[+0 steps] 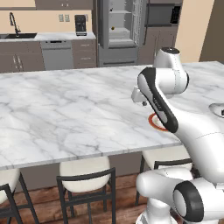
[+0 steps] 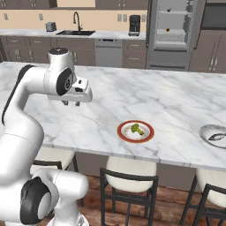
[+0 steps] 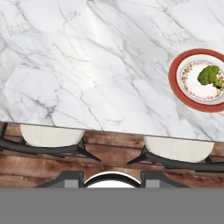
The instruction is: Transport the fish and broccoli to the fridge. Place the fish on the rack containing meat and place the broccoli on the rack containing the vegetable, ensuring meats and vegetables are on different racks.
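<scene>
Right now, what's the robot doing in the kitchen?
The robot arm's gripper hangs above the marble counter and holds nothing. The broccoli sits on a red-rimmed plate near the counter's front edge, off to the gripper's side. A grey dish holding something grey sits further along the counter. Across the room the fridge stands open, with a small orange ball on one rack. Nothing has been picked up yet.

no readable text, no labels, no brands, no numbers anywhere
</scene>
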Controlling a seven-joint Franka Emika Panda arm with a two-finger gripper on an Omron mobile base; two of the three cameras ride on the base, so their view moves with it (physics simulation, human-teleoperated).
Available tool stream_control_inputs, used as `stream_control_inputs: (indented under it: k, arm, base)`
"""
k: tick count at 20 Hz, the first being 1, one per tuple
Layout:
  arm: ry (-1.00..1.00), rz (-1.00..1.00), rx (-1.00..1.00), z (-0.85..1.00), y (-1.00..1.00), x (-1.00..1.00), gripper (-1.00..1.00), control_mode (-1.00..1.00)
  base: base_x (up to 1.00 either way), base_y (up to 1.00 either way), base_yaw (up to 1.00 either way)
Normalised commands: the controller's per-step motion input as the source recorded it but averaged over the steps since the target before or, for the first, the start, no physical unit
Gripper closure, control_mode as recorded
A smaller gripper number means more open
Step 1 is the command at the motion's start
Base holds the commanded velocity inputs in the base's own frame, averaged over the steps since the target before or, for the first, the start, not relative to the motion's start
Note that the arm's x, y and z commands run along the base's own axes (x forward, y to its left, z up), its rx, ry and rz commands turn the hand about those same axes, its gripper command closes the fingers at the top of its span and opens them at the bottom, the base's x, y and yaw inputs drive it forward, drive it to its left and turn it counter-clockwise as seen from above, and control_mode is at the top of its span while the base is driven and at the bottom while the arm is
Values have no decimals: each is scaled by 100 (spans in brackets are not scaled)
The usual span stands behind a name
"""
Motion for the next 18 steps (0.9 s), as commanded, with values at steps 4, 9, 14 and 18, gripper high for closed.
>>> stream_control_inputs:
  k: [4, 9, 14, 18]
  arm:
    - [0, 0, 0, 0, 0, -35, -100, -100]
    - [0, 0, 0, -8, 0, -70, -100, -100]
    - [4, 13, 0, -34, -31, -12, -100, -100]
    - [0, 23, 0, -30, -80, 0, -100, -100]
  base:
    - [0, 0, 0]
    - [0, 0, 0]
    - [0, 0, 0]
    - [0, 0, 0]
